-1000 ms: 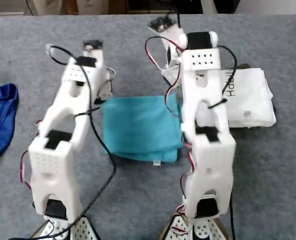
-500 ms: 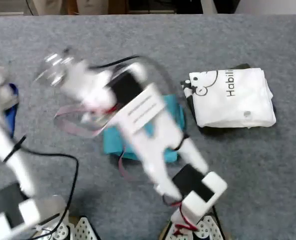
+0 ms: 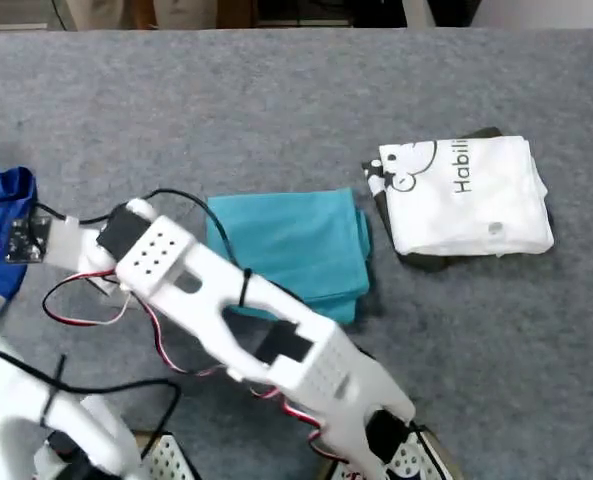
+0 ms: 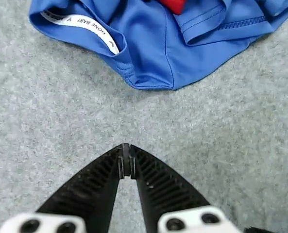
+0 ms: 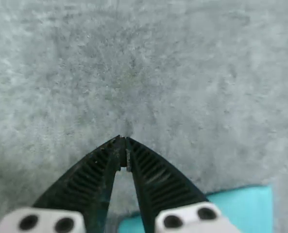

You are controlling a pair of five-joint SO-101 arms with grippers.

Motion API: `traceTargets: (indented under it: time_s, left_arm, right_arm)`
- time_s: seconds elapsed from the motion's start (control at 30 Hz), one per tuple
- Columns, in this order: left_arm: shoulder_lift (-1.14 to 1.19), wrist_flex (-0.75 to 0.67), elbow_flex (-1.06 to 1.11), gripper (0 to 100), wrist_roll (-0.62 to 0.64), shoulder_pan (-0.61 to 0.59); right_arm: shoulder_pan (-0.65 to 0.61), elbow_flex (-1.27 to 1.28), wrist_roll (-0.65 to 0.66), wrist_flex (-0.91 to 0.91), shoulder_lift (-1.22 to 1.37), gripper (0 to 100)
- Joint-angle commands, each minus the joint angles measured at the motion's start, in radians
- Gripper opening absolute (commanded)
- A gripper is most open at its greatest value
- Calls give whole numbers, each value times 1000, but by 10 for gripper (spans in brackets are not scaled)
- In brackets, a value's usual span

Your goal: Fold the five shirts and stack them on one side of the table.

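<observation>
From above, a folded teal shirt (image 3: 286, 250) lies mid-tabletop (image 3: 276, 100), with a folded white shirt (image 3: 466, 195) off to its right on top of a dark shirt (image 3: 421, 262). A crumpled blue shirt (image 3: 1, 215) lies at the left edge, and a white arm (image 3: 236, 300), probably the right one, stretches over the teal shirt's near corner toward it. At the left wrist, the left tool (image 4: 126, 162) is closed and empty over grey tabletop, and the blue shirt, showing a red patch (image 4: 173, 4), lies near its tips. At the right wrist, the right tool (image 5: 123, 153) is likewise closed on nothing, with a teal shirt corner just behind it.
</observation>
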Motion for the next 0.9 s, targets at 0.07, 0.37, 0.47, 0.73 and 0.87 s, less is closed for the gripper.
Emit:
traceTargets:
  time_s: [0.07, 0.37, 0.47, 0.73, 0.87]
  left_arm:
    - [-151, -74, 121, 20, -9, 8]
    - [-208, -57, 196, 19, -114, 120]
    - [-206, -57, 196, 19, -112, 198]
    - [-203, -68, 236, 21, -66, 600]
    - [-154, -173, 269, 21, -55, 772]
  right_arm:
    - [67, -128, -3, -6, 87, 2]
    - [312, -343, -2, -2, 282, 2]
    - [338, -410, -2, -2, 340, 2]
    - [340, -539, -2, 0, 432, 2]
    - [357, -552, -8, 18, 440, 2]
